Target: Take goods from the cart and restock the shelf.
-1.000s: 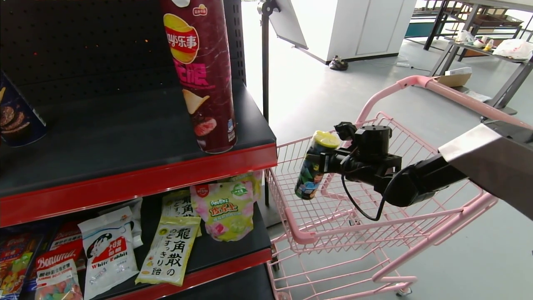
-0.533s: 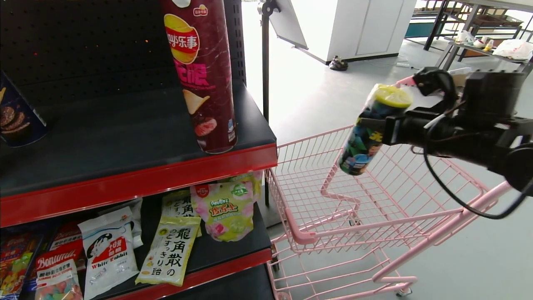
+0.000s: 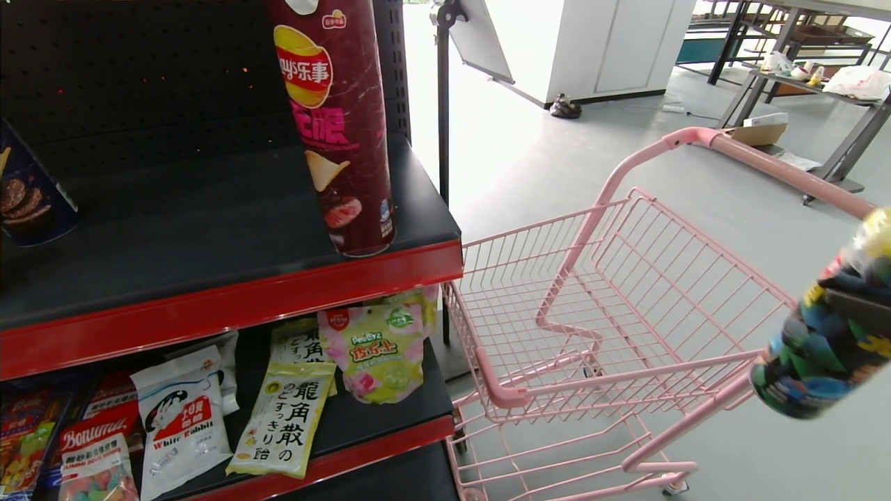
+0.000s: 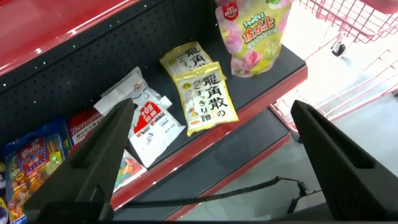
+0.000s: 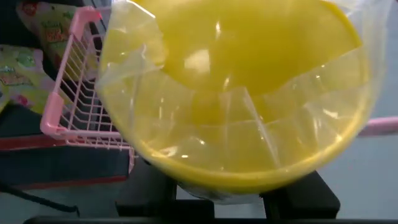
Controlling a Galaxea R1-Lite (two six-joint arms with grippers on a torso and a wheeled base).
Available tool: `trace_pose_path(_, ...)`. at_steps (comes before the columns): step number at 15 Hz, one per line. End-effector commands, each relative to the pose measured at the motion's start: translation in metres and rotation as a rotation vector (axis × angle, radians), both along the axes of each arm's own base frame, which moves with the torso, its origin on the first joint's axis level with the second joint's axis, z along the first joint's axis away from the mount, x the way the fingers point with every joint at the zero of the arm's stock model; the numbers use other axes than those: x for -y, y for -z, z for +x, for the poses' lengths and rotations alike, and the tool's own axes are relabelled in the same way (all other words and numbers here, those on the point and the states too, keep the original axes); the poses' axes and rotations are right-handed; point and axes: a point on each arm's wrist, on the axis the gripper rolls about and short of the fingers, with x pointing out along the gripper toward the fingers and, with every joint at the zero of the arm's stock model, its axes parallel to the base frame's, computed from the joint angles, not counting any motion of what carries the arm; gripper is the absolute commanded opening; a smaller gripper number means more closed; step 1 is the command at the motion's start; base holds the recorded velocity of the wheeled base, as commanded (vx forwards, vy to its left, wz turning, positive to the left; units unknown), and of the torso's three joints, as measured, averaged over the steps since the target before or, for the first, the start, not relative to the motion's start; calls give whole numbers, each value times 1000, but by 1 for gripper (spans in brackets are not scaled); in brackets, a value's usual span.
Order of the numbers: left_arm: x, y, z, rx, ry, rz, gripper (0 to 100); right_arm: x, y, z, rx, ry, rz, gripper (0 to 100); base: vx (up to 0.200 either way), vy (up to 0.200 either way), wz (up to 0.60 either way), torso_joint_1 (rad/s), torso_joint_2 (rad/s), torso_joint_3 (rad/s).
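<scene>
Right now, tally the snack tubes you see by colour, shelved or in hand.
Maroon tube, standing on the upper shelf: 1
Dark multicoloured tube, yellow-lidded, in the jaws of the right gripper: 1
Blue tube, cut off at the edge: 1
Total: 3

Shop mock-up set inside a workshop hall. Evidence: ahead of my left pincer (image 4: pixel 208 168) stands a store shelf (image 3: pixel 278 296) with red edges and a peg-hole back. It carries sweet packets (image 4: pixel 205 96) and, higher up, a tall crisp tube (image 3: pixel 334 125). My right pincer (image 5: pixel 222 199) grips a snack can (image 3: pixel 828 334). Just beside it is a pink wire cart (image 3: pixel 498 393). Well beyond it are a grey floor (image 3: pixel 529 153), a white cabinet (image 3: pixel 612 42) and cluttered metal-framed tables (image 3: pixel 793 78).
</scene>
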Motion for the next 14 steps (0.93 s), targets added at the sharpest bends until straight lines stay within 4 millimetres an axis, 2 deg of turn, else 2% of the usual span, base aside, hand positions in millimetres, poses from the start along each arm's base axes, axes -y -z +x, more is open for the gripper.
trace_pose_path(1, 1, 0, 2, -11, 0, 3, 100, 10, 14, -67, 66, 114, -40, 0, 0, 0, 0, 0, 0, 0)
trace_pose_path(3, 1, -1, 3, 6, 0, -3, 100, 10, 17, -77, 63, 119, -43, 0, 0, 0, 0, 0, 0, 0)
trace_pose_path(6, 1, -3, 3, 12, 2, -4, 100, 10, 22, -79, 58, 122, -45, 0, 0, 0, 0, 31, -109, -78)
trace_pose_path(14, 1, -6, 2, 47, 20, 58, 100, 10, 25, -81, 59, 116, -61, 0, 0, 0, 0, 163, -513, -351)
